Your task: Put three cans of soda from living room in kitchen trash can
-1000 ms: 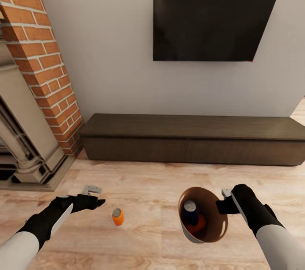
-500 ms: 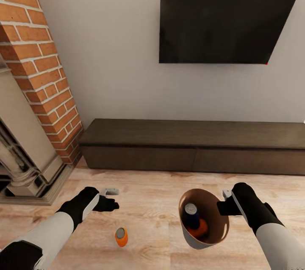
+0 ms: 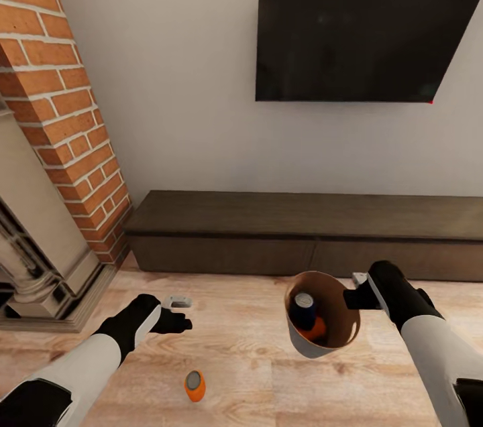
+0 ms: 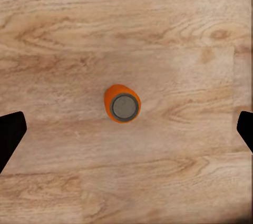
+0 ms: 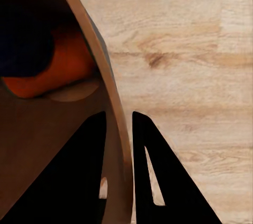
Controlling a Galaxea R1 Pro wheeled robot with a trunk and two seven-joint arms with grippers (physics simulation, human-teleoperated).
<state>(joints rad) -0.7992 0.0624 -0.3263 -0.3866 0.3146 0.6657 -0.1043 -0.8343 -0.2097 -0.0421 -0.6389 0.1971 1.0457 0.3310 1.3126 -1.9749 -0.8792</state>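
Soda cans: two are in the tash can [image 3: 305, 345], one orange can [image 3: 194, 385] stands upright alone on the wood floor [image 3: 241, 360].

My right gripper [image 5: 124, 145] is pinching the bin's thin rim, one finger inside the wall, one outside, pressed close on it. Head view shows the bin held off the floor, tilted, mouth facing up toward the head camera, grey outside, brown inside. Inside it: dark blue can [image 3: 303, 310] with its silver top showing, second orange can [image 3: 312, 330] lying low beside it, touching. Right wrist view shows the same orange body [image 5: 58, 74] against the inner wall, dark shape next to it.

My left gripper [image 3: 178, 302] hovers over the floor, holding nothing. Left wrist view: fingers [image 4: 10, 134] spread wide, tips at opposite edges of the picture, loose can [image 4: 122, 103] centred between them on the floor below, silver top facing the camera. In the head view that can sits nearer my body than the left gripper, well apart from the bin.

Surroundings: long dark low cabinet [image 3: 302, 232] along the wall ahead, black TV [image 3: 365, 31] above it, brick fireplace [image 3: 64, 125] at my left.
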